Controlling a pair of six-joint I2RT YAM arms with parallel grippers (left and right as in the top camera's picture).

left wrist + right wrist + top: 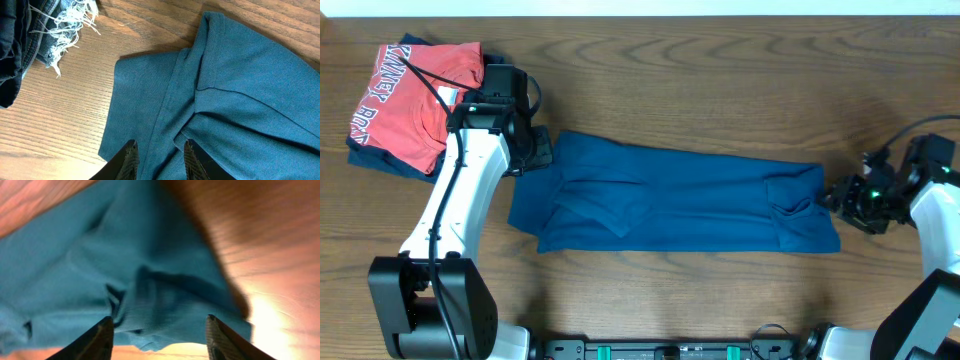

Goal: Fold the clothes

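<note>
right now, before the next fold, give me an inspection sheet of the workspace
surface: wooden table
job's things: blue garment laid lengthways across the middle, partly folded, creased at both ends; red shirt with white lettering folded on a dark garment at the far left; frayed denim shows near them in the left wrist view
clutter: nothing seen
grippers: left gripper open over the blue garment's left end; right gripper part open over its right end, view blurred
cables: black cable crosses the red shirt towards the left arm
surroundings: pale strip beyond the far edge, nothing else seen
</note>
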